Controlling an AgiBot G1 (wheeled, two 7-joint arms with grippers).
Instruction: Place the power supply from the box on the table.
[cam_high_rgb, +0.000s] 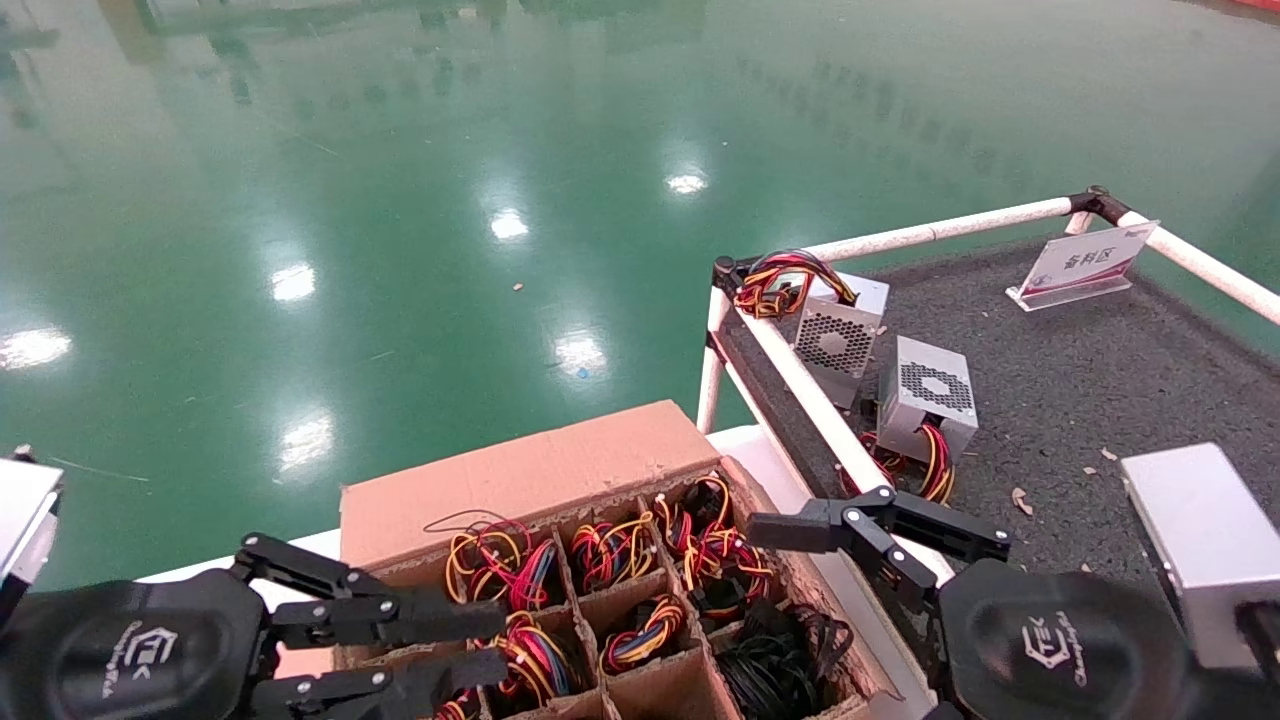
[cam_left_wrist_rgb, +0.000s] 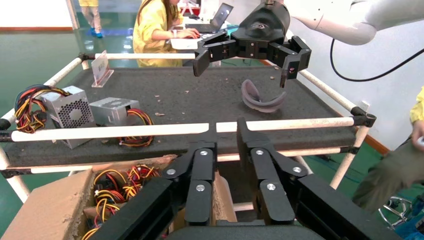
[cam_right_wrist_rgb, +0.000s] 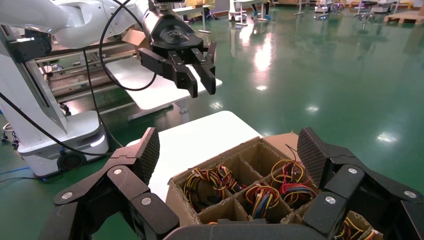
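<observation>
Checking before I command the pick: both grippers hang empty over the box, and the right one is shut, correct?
Not quite. The right gripper is open, its fingers spread wide over the box, as the right wrist view shows. The left gripper is also empty.

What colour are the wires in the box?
Mostly red, yellow and orange, with some black, in the box; head view shows the wires best.

Both the left hand (cam_high_rgb: 470, 650) and right hand (cam_high_rgb: 850, 525) are matte black, with silver screws, white logos on rounded housings, and textured fingertip pads (cam_right_wrist_rgb: 312, 155).
</observation>
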